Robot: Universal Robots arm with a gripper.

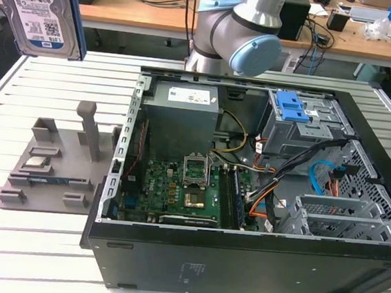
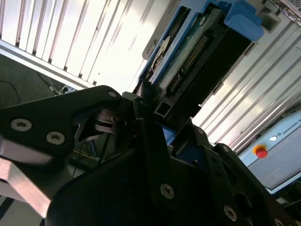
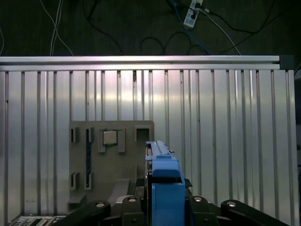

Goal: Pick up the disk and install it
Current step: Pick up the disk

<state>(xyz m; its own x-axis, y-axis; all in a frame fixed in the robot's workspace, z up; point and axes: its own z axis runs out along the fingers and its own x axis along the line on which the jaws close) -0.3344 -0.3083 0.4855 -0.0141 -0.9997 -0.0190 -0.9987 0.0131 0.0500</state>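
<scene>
Gripping the disk (image 1: 42,10) right now: the fingers (image 2: 153,141) are closed on its broad flat faces, drive clamped between them, long axis running straight out past their tips, lifted clear of the worktop (image 1: 34,242). The grey fixture (image 3: 127,160) sits below the fingers. The open computer case (image 1: 240,261) lies well apart, lower, toward the exterior view's right.

jaws clamped on disk (image 2: 200,49) | slatted table (image 2: 70,33) behind

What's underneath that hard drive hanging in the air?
Below the hard drive lies a grey holder with a small square chip, on the slatted table. The drive covers part of the holder.
</scene>
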